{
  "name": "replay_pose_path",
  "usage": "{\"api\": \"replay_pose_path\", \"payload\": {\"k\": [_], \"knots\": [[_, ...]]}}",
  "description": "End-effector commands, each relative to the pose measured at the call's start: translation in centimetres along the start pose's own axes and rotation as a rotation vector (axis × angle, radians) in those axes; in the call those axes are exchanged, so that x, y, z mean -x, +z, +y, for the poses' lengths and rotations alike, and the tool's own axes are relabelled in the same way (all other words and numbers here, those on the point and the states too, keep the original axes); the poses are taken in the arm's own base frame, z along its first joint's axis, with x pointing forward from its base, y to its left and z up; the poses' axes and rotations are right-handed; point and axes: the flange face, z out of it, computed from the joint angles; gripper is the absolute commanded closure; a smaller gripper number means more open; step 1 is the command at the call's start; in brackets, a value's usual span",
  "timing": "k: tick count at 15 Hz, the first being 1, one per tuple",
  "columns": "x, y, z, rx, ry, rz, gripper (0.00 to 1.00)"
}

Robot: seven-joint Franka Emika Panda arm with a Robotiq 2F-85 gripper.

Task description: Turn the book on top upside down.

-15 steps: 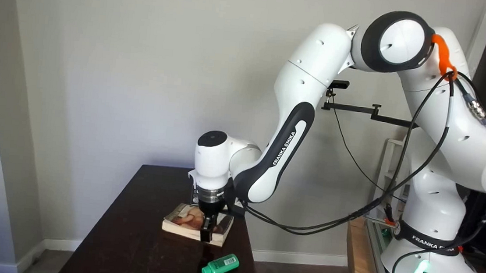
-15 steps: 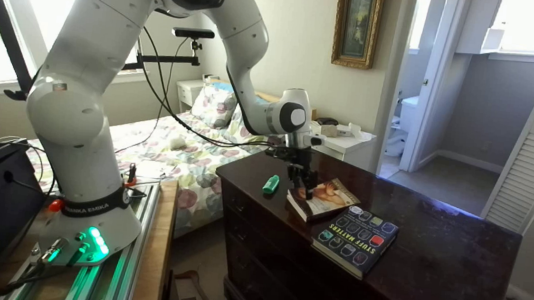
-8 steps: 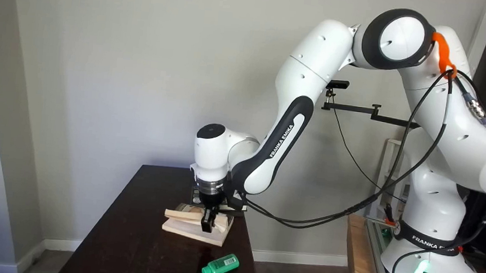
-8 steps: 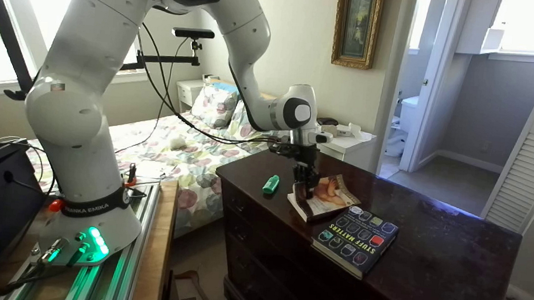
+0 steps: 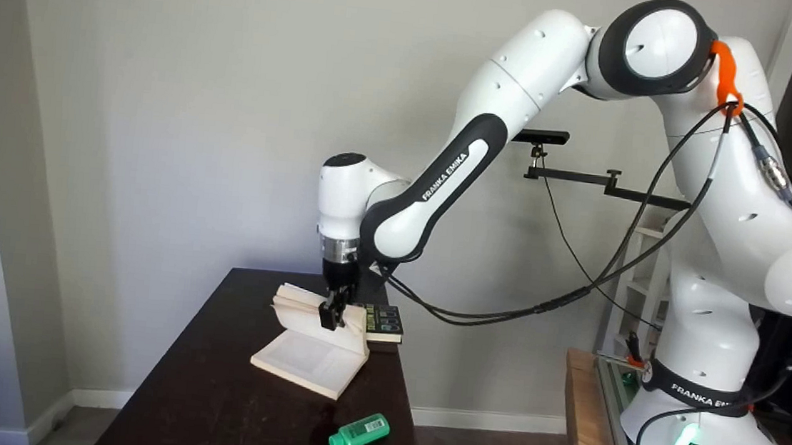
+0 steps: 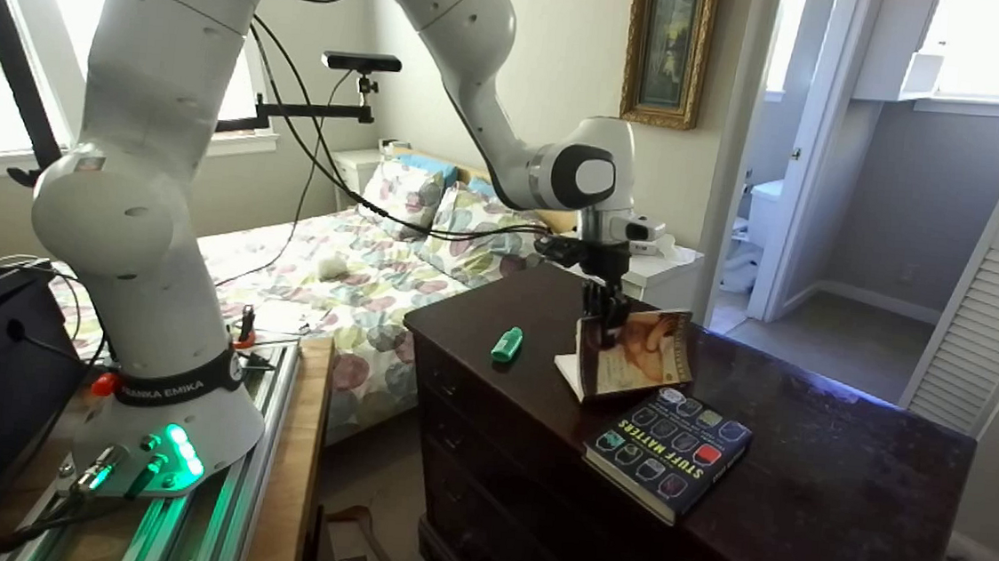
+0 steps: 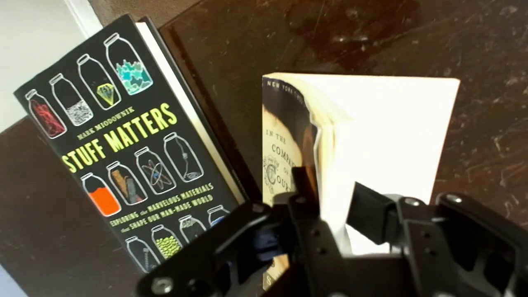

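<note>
The gripper pinches the paperback by its raised cover and front pages; the remaining page block rests flat on the dresser. The dark hardcover lies just beside the paperback. The green bottle lies on its side, near the paperback, contents hidden.
</note>
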Motion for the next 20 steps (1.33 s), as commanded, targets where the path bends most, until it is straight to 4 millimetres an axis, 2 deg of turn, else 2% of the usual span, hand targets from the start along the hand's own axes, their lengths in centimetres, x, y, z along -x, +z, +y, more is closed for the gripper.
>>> {"api": "replay_pose_path", "payload": {"k": [1, 7, 13, 16, 20], "knots": [[-1.5, -4.0, 3.5, -0.053, 0.086, 0.015, 0.95], [-3.0, -8.8, 9.1, -0.074, 0.219, 0.087, 0.95], [-1.7, -13.0, 14.0, 0.037, 0.234, 0.037, 0.95], [-1.1, -13.3, 15.6, 0.152, 0.196, -0.045, 0.95], [-0.7, -11.9, 16.3, 0.315, 0.128, -0.203, 0.95]]}}
